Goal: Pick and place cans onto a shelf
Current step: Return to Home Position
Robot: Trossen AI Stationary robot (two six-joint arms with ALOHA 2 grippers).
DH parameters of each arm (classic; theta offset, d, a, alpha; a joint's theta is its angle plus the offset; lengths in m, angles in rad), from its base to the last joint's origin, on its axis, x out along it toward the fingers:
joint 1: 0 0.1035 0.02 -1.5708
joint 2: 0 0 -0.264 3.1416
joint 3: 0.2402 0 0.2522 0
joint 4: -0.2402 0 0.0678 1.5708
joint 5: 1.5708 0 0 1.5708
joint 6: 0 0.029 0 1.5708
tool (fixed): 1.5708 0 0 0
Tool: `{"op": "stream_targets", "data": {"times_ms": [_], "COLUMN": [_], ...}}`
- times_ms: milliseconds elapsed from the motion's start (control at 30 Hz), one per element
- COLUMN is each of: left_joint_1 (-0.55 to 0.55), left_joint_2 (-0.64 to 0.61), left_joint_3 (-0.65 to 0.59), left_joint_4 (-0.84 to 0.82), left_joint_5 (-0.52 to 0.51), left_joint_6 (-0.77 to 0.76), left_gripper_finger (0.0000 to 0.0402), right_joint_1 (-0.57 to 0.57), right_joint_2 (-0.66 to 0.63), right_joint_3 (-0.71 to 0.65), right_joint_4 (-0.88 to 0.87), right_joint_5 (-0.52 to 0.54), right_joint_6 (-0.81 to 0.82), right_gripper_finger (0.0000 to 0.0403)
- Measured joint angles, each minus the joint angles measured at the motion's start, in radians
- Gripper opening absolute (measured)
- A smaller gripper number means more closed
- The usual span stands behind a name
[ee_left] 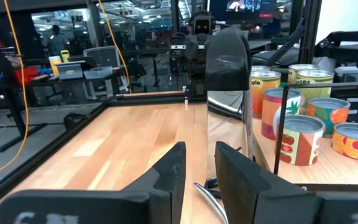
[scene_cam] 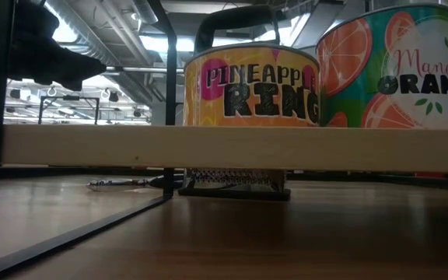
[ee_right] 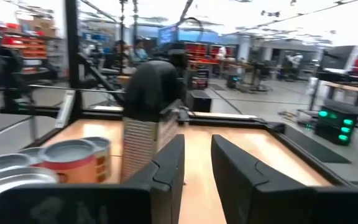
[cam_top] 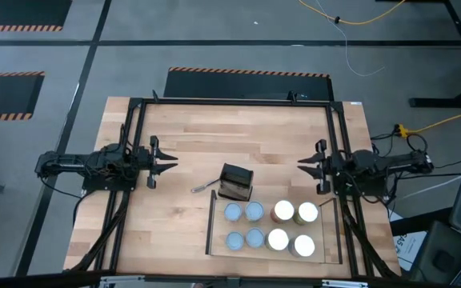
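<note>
Eight cans stand upright in two rows on the low wooden shelf [cam_top: 331, 230] at the table's near right: four pale-blue-topped cans [cam_top: 244, 225] and four white-topped cans [cam_top: 294, 227]. The low view shows a pineapple can [scene_cam: 251, 85] and an orange can [scene_cam: 395, 66] on the shelf board [scene_cam: 232, 148]. My left gripper [cam_top: 173, 163] is open and empty over the table's left middle, pointing right. My right gripper [cam_top: 301, 164] is open and empty at the right middle, just beyond the shelf's far side, pointing left. Cans show in the left wrist view [ee_left: 300, 140] and the right wrist view [ee_right: 73, 158].
A small black-topped box grater [cam_top: 236, 182] stands upright on the table just beyond the shelf's far left corner, between the two grippers, with a metal utensil [cam_top: 202, 188] lying at its left. The grater also shows ahead of each gripper [ee_left: 227, 68] [ee_right: 151, 118]. Bare wood lies across the table's far half.
</note>
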Motion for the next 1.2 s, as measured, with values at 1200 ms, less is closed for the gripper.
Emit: {"op": "stream_targets", "data": {"times_ms": [1200], "left_joint_1": [-0.001], "left_joint_2": [0.001], "left_joint_3": [0.0], "left_joint_4": [-0.019], "left_joint_5": [0.02], "left_joint_6": [-0.025], "left_gripper_finger": [0.008], "right_joint_1": [-0.162], "right_joint_2": [0.003], "right_joint_3": [0.0], "right_joint_4": [-0.057], "right_joint_5": [-0.06], "right_joint_6": [-0.003], "right_gripper_finger": [0.0084]}}
